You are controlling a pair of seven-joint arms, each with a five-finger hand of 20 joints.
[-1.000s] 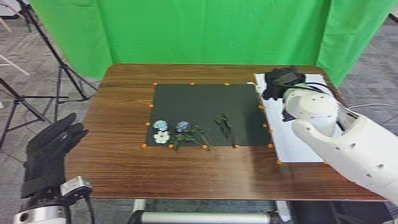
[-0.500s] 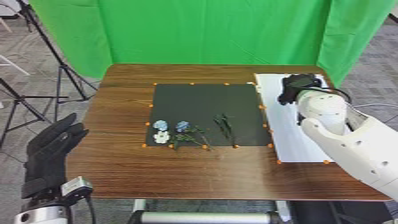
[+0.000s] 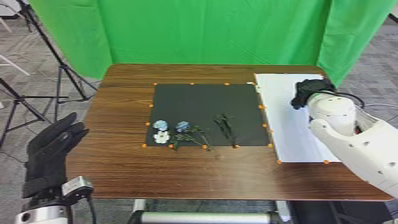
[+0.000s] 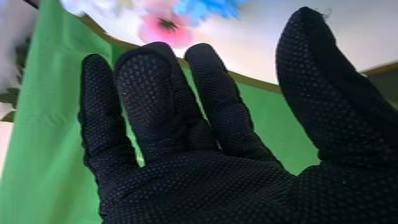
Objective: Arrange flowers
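So the right hand (image 3: 313, 91) is over the far right part of the white sheet (image 3: 289, 125), can't tell if it's touching. It's wide open and holding nothing: in the right wrist view the right hand (image 4: 204, 187) has its fingers pretty straight and the thumb spread well away from them. Past the fingertips there's a pink bloom (image 4: 167, 31) and some blue petals (image 4: 209, 7), plus green cloth (image 4: 44, 140) behind the hand.

Next to the sheet is the dark mat (image 3: 202, 107). The flowers are on its near part: two blue flowers (image 3: 160, 124) with a white flower (image 3: 161, 137) just beside them, and some green stems (image 3: 226, 131) to their right.

Left hand (image 3: 53, 150) is off the table's (image 3: 115, 172) left side, nearly closed and empty too.
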